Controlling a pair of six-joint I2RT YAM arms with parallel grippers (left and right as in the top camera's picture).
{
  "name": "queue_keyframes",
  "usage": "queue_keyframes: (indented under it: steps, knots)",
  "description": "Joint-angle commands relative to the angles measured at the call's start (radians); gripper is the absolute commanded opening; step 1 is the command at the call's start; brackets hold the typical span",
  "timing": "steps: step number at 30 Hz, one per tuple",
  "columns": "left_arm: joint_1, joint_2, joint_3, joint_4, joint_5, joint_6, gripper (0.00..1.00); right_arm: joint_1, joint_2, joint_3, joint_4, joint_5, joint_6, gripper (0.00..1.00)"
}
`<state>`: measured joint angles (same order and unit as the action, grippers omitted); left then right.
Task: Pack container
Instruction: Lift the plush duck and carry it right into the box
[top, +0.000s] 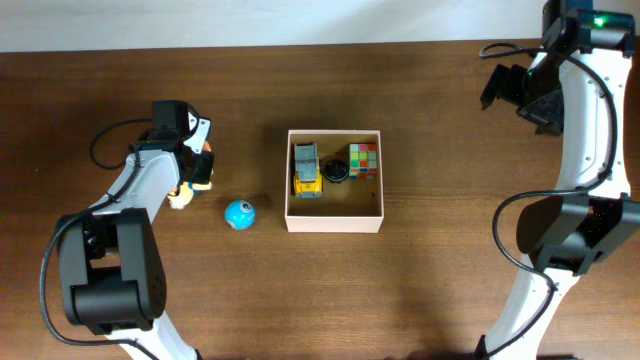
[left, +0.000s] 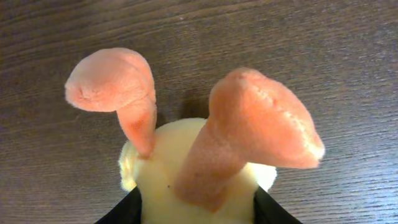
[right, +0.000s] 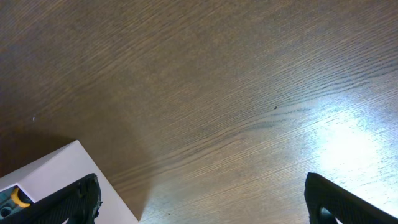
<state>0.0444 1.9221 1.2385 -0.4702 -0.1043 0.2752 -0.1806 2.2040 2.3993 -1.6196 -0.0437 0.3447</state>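
Left fingers (left: 124, 214) are clenched on the soft toy (left: 199, 174). They pinch its yellow body low down, and the two orange bits poke out ahead over the worktop (left: 323, 56). The box (top: 334, 222) sits mid-worktop, well to the right of my grip. A yellow truck (top: 307, 170), a black round piece (top: 335, 171) and a colour cube (top: 364, 158) are lined along its far side, and the near half looks free.

So I want to lift straight up first, high enough that anything dangling clears the box wall. The blue ball (top: 239, 213) lies close to the straight line from toy to box, so I'd pass over it, not skim by low. Plush squashes, and I reckon the hold could creep, so I'd swing slowly. Then I'd aim for the bare near half, lower in and let go. Right fingers (right: 62, 205) are spread wide with nothing in them, well apart from the box, and they're fine parked there.
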Motion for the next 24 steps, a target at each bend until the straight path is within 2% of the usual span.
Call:
queue_keyframes:
  steps: [1,5,14,19,24]
  knots:
    - [0.004,0.013,0.017,-0.009,0.011,-0.028,0.40,0.003,-0.042,0.019,0.001,-0.002,0.012,0.99]
    - [0.003,0.013,0.044,-0.056,0.011,-0.066,0.40,0.003,-0.042,0.019,0.001,-0.002,0.012,0.99]
    - [-0.058,-0.035,0.290,-0.302,0.011,-0.080,0.39,0.003,-0.041,0.019,0.001,-0.002,0.012,0.98]
    - [-0.159,-0.093,0.448,-0.452,0.011,-0.079,0.39,0.003,-0.041,0.019,0.001,-0.002,0.012,0.99]
    - [-0.295,-0.152,0.531,-0.541,0.016,-0.047,0.37,0.003,-0.041,0.019,0.001,-0.002,0.012,0.99]
